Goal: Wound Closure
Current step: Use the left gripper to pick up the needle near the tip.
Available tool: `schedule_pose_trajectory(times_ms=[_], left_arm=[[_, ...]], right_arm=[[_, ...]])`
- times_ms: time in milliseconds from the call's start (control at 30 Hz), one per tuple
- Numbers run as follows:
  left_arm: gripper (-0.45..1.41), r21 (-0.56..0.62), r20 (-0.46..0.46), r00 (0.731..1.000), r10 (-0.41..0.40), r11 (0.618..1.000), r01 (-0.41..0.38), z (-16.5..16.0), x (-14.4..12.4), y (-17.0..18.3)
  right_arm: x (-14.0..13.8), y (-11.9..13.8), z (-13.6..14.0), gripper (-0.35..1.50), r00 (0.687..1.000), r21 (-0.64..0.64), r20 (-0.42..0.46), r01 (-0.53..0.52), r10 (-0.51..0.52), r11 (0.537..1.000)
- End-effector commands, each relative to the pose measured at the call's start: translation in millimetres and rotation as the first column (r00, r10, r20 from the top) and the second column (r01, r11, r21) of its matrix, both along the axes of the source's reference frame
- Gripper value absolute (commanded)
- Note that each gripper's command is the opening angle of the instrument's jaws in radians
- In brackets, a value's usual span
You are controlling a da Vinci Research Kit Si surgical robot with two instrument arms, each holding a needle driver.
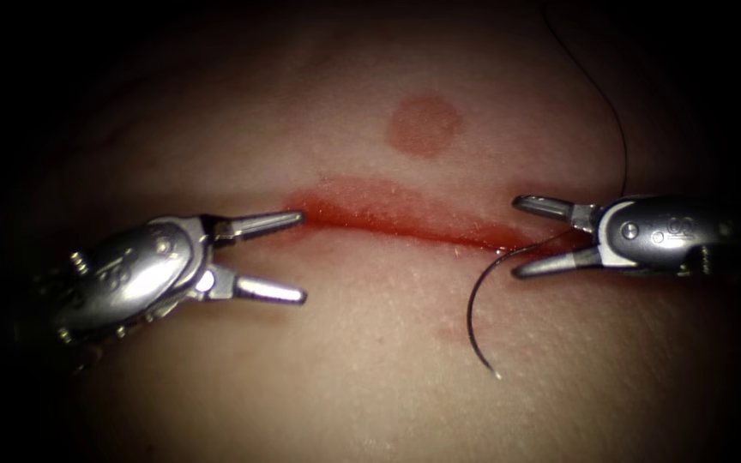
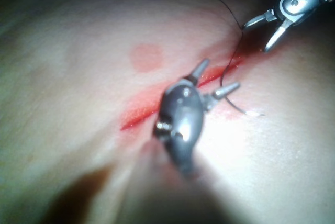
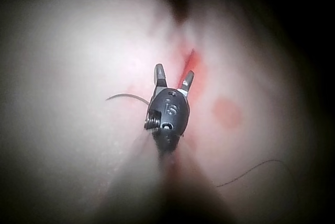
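Surgical practice bench (cut tissue (image 1: 370, 343) under endoscope light)

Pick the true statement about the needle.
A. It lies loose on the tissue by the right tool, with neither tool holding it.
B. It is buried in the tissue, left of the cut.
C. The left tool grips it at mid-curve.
A: the needle rests on the tissue by the right tool, whose jaws are open, as are the left tool's.

The left hand (image 1: 302, 255) reaches in with jaws spread wide and holding nothing, facing the right hand (image 1: 516, 237), likewise agape and empty.
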State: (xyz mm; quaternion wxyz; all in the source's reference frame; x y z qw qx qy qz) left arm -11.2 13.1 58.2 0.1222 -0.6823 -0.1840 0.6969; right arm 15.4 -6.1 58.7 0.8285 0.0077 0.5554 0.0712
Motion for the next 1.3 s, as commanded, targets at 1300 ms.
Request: schedule_pose_trajectory(times_ms=[1300], left_arm=[[0.36,-0.045,0.02,1.0,0.003,0.999,-0.002,0.2,-2.6,-0.9]], right_arm=[[-1.0,-0.9,1.6,1.03,0.999,-0.026,0.037,0.0,0.0,1.0]])
